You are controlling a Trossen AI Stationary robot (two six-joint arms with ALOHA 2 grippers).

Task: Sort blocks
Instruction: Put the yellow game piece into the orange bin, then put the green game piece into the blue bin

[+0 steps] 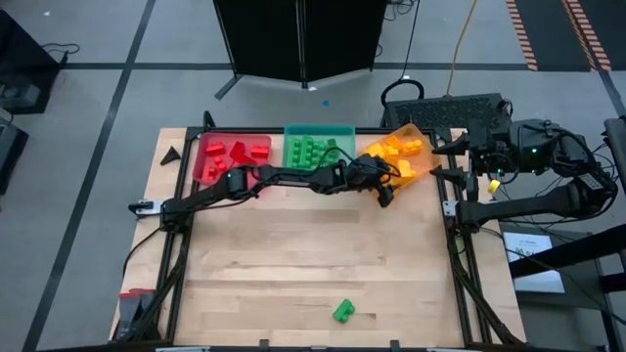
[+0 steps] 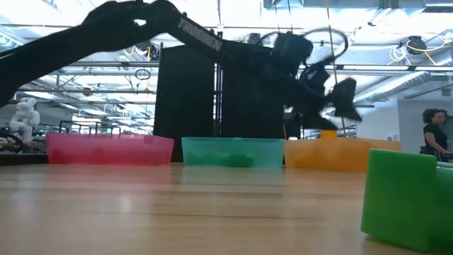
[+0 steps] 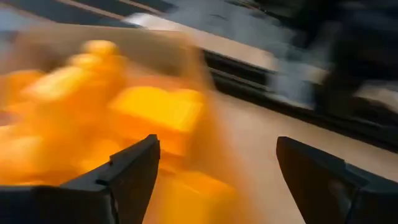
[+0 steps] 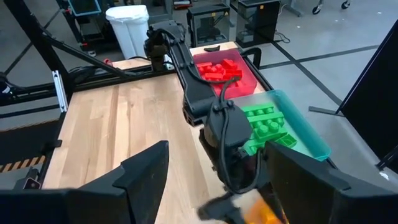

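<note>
My left gripper (image 1: 386,192) reaches across the table's far side and hangs open and empty at the near edge of the orange tray (image 1: 421,137). Its wrist view shows the fingers (image 3: 217,155) wide apart in front of the yellow blocks (image 3: 149,112) in that tray. Red blocks (image 1: 235,154) lie in the red tray (image 1: 202,168), and green blocks (image 1: 315,152) in the teal tray (image 1: 344,130). One green block (image 1: 342,311) rests on the table near its near edge, large in the low view (image 2: 407,195). My right gripper (image 1: 448,159) waits open beyond the table's right edge (image 4: 217,168).
The three trays stand in a row along the table's far edge (image 2: 233,152). A black frame borders the table (image 1: 455,244). A large black object lies behind the orange tray. Bare wood spans the table's middle (image 1: 313,254). A person stands far off in the room (image 2: 432,134).
</note>
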